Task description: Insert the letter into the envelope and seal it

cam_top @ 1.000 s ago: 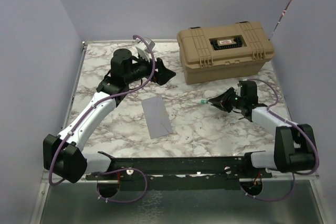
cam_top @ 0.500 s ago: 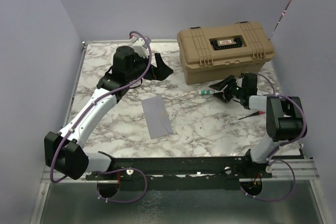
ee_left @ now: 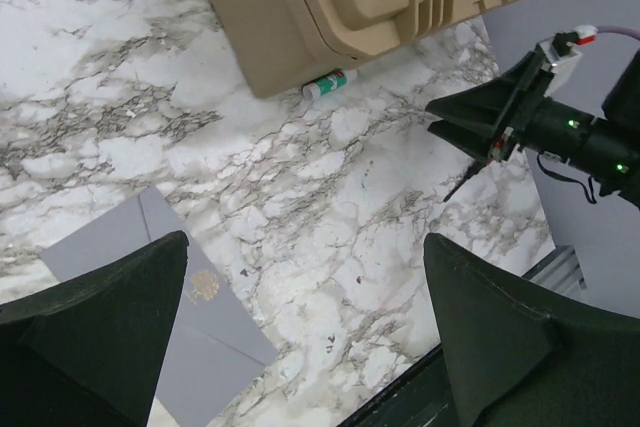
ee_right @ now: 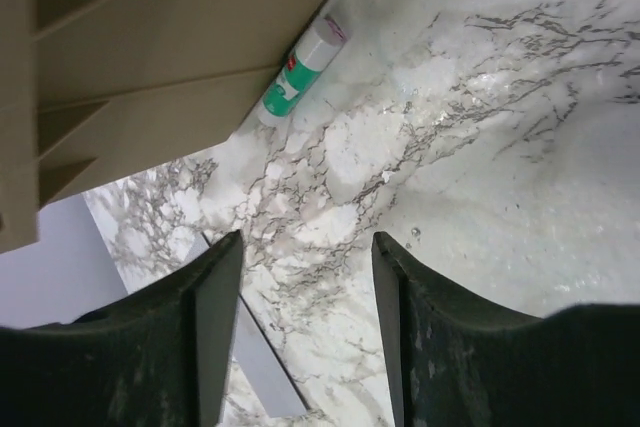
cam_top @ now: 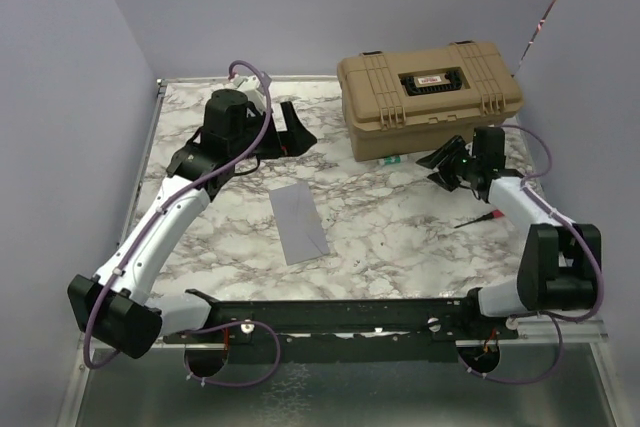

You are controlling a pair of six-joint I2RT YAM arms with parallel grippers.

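Midway across the marble table (cam_top: 400,237), the envelope (cam_top: 298,222) lies flat and untouched, a small gold mark (ee_left: 205,285) by its fold. No tan letter shows, so it may already be inside. Both claws are open and empty. The left gripper (cam_top: 290,134) hangs beyond the envelope, while the right gripper (cam_top: 446,161) points at the glue stick (cam_top: 392,158) lying against the toolbox (cam_top: 430,97), likely for sealing. Their labels are too small to read.

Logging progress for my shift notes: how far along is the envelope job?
Looks nearly done: no loose letter shows, and the envelope lies flat, flap folded down. Nothing in hand; left hand and right hand are open. Left: only confirming the seal.
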